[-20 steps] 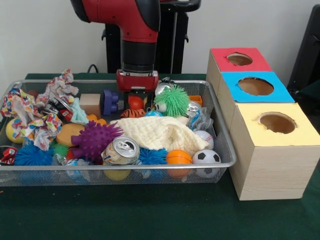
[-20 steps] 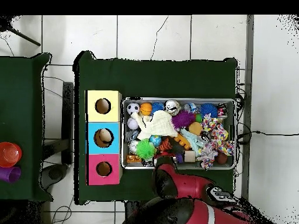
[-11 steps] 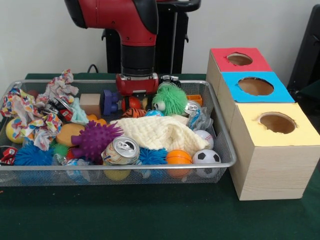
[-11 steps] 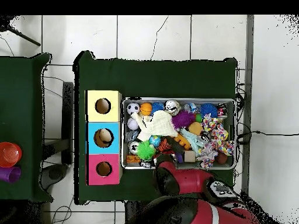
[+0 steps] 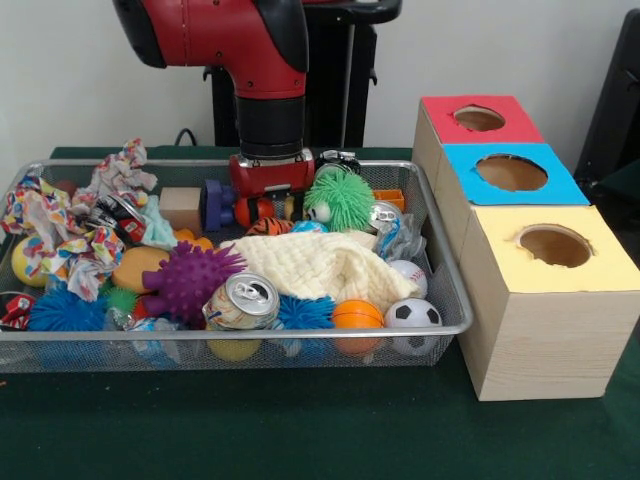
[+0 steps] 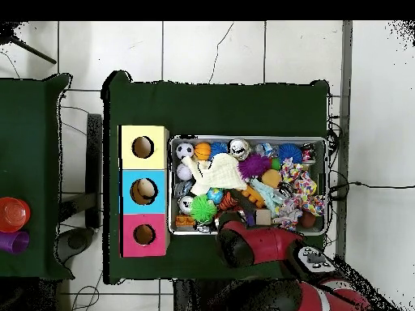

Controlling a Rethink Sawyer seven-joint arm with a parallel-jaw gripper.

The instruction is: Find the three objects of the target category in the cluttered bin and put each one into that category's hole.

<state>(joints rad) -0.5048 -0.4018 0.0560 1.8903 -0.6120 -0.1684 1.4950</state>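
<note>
End effector [image 5: 268, 192]: low at the far edge of my wire-mesh bin [image 5: 300, 335], fingers hidden, so I cannot tell their state.
Targets: category unclear; the bin is full.
Progress: blue-topped box hole [image 6: 143, 190] seems to hold something; the rest remains.

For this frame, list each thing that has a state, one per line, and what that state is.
gripper: lowered into the bin's far side, jaws hidden
wire bin: full of clutter
drink can: lying tilted, top facing the camera
cream cloth: draped over other toys
red box hole: open
blue box hole: open
yellow box hole: open
</note>
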